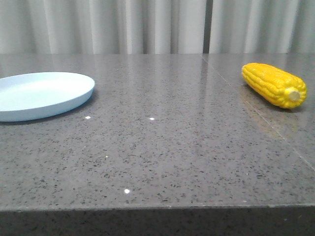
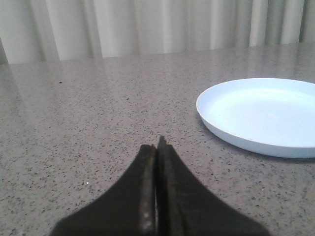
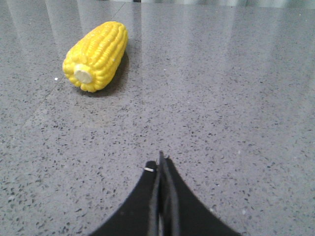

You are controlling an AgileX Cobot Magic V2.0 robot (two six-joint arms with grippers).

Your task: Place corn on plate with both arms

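Lying flat, the corn (image 1: 273,84) points its stub end toward the near right.

The plate (image 1: 42,95) is set on the table (image 1: 162,157) at the far left of the front view, partly cut by the frame edge. The corn (image 1: 273,84) is laid on the table at the far right, well apart from the plate, at about the same depth. The cob is angled, its stub end turned toward the near right. A curtain (image 1: 147,24) is hung behind the table's far edge. In the left wrist view the plate (image 2: 261,115) is seen ahead of the left gripper (image 2: 157,147), off to one side. In the right wrist view the corn (image 3: 97,55) is seen ahead of the right gripper (image 3: 161,164), also off to one side, not touched.
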